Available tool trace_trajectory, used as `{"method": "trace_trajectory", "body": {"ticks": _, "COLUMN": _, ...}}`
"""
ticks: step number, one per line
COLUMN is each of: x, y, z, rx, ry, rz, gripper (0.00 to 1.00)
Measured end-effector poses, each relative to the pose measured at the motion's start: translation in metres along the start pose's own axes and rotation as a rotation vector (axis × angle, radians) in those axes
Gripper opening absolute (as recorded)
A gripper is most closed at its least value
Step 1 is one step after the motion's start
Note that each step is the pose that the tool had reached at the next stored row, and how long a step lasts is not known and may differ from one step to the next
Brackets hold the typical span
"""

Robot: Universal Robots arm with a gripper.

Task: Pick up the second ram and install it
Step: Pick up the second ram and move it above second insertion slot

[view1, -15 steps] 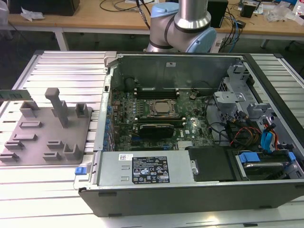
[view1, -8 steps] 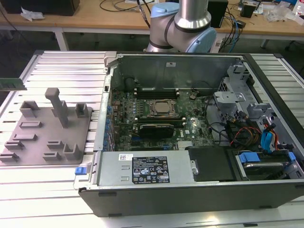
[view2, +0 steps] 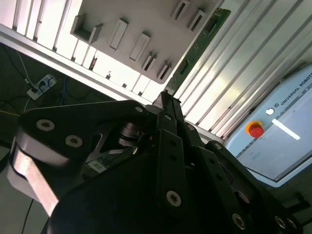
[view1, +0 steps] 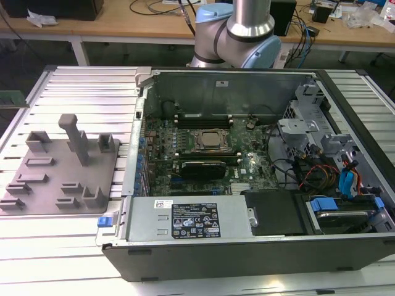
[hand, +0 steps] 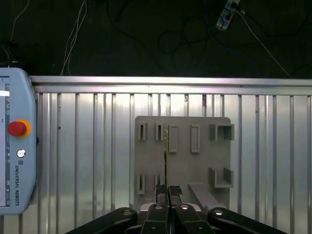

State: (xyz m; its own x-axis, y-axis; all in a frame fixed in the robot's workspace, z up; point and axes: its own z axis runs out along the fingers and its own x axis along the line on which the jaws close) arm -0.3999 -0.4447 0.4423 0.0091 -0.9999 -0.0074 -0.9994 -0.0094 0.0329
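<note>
Claw (hand: 168, 189) pinched nearly closed on the second ram (hand: 165, 161). In the first wrist view the stick shows edge-on, a thin dark line running out from between the fingertips over the grey fixture plate (hand: 183, 165).

Second wrist view: the ram (view2: 200, 46) shows its flat green face, a long strip reaching from the claw tip (view2: 165, 100) past the edge of the fixture plate (view2: 146, 19) and over the slatted aluminium table (view2: 234, 73). It is off the table, carried well above it.

Teach pendant (hand: 17, 161) with red stop button (hand: 16, 128) lies on the table, well apart from the plate.

Exterior view: fixture plate (view1: 62, 169) on the exterior view's left, open computer case (view1: 247, 256) on the right. Silver processor (view1: 213, 140) near the middle of the motherboard. Arm base (view1: 247, 31) at upper centre behind the case.
</note>
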Motion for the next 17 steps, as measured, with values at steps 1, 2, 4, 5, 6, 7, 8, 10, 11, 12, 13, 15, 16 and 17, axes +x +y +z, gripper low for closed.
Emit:
{"method": "trace_trajectory", "body": {"ticks": 1, "x": 0.0000, "y": -0.0009, "z": -0.0001, "rx": -0.0002, "ry": 0.0001, "rz": 0.000, "gripper": 0.09}}
{"method": "trace_trajectory", "body": {"ticks": 2, "x": 0.0000, "y": -0.0018, "z": -0.0001, "rx": 0.0000, "ry": 0.0001, "rz": 0.000, "gripper": 0.09}}
{"method": "trace_trajectory", "body": {"ticks": 4, "x": 0.0000, "y": -0.0043, "z": -0.0002, "rx": -0.0001, "ry": 0.0000, "rz": 0.000, "gripper": 0.09}}
{"method": "trace_trajectory", "body": {"ticks": 5, "x": 0.0000, "y": -0.0049, "z": -0.0002, "rx": 0.0000, "ry": -0.0001, "rz": 0.000, "gripper": 0.09}}
{"method": "trace_trajectory", "body": {"ticks": 6, "x": 0.0000, "y": -0.0054, "z": -0.0002, "rx": 0.0000, "ry": -0.0002, "rz": 0.000, "gripper": 0.09}}
{"method": "trace_trajectory", "body": {"ticks": 7, "x": 0.0001, "y": -0.0062, "z": -0.0002, "rx": 0.0000, "ry": -0.0002, "rz": 0.000, "gripper": 0.09}}
{"method": "trace_trajectory", "body": {"ticks": 8, "x": 0.0001, "y": -0.0075, "z": -0.0003, "rx": 0.0000, "ry": -0.0002, "rz": 0.000, "gripper": 0.09}}
{"method": "trace_trajectory", "body": {"ticks": 10, "x": 0.0001, "y": -0.0109, "z": -0.0004, "rx": -0.0001, "ry": -0.0003, "rz": 0.000, "gripper": 0.09}}
{"method": "trace_trajectory", "body": {"ticks": 11, "x": 0.0001, "y": -0.0119, "z": -0.0004, "rx": -0.0001, "ry": -0.0003, "rz": 0.000, "gripper": 0.09}}
{"method": "trace_trajectory", "body": {"ticks": 12, "x": 0.0001, "y": -0.0125, "z": -0.0005, "rx": -0.0001, "ry": -0.0003, "rz": 0.000, "gripper": 0.09}}
{"method": "trace_trajectory", "body": {"ticks": 13, "x": 0.0001, "y": -0.0142, "z": -0.0005, "rx": -0.0001, "ry": -0.0003, "rz": 0.000, "gripper": 0.09}}
{"method": "trace_trajectory", "body": {"ticks": 15, "x": 0.0002, "y": -0.0175, "z": -0.0006, "rx": -0.0001, "ry": -0.0003, "rz": 0.000, "gripper": 0.09}}
{"method": "trace_trajectory", "body": {"ticks": 16, "x": 0.0002, "y": -0.0204, "z": -0.0007, "rx": -0.0001, "ry": -0.0004, "rz": 0.000, "gripper": 0.09}}
{"method": "trace_trajectory", "body": {"ticks": 17, "x": 0.0002, "y": -0.0213, "z": -0.0007, "rx": 0.0000, "ry": -0.0004, "rz": 0.000, "gripper": 0.09}}
